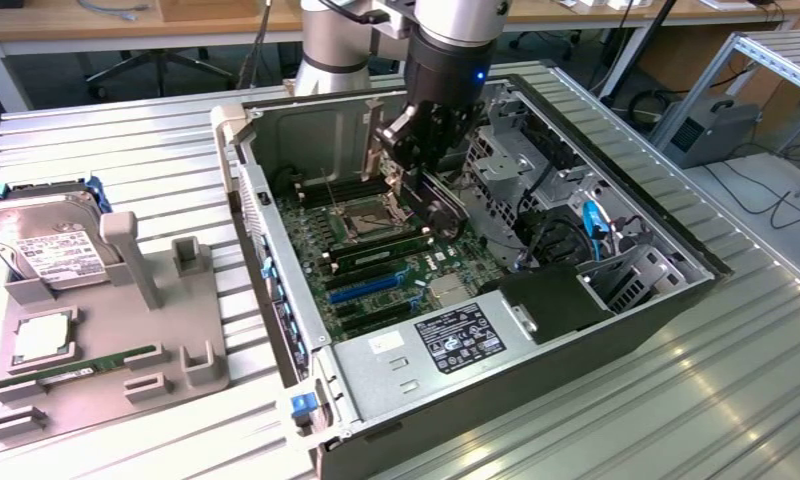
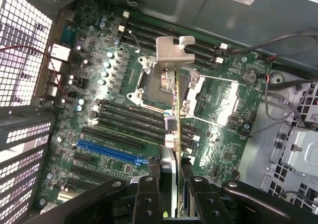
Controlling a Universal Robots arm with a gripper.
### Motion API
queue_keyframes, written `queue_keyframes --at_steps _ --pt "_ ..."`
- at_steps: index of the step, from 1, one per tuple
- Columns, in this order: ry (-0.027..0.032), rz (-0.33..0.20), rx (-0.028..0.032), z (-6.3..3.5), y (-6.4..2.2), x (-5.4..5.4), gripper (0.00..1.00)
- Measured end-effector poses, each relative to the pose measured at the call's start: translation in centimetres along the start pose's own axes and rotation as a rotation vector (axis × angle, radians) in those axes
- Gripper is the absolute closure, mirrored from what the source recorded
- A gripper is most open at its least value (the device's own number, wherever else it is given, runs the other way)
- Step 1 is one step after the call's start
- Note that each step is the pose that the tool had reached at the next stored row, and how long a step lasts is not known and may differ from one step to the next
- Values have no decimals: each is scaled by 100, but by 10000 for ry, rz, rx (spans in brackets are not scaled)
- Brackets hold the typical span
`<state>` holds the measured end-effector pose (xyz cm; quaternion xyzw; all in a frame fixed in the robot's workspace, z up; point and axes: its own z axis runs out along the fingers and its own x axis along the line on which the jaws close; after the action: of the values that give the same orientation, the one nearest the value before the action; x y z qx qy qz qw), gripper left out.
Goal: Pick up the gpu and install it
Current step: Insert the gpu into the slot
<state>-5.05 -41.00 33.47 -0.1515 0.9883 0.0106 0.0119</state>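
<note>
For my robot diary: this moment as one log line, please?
gripper: shut on card | card: held above motherboard, inside computer case | installed: not yet

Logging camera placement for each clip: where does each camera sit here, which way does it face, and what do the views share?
Exterior view: off the arm, raised, looking down at an angle on the open computer case on the table; the arm and gripper reach in, shut on the gpu.
Wrist view: on the wrist, looking down past the fingers and along the edge-on gpu to the motherboard.
Shared: gripper, gpu, motherboard.
</note>
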Motion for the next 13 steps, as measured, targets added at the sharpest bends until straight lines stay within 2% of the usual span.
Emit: queue_keyframes --at_steps 13 --pt "11 -631 -15 0 0 0 73"
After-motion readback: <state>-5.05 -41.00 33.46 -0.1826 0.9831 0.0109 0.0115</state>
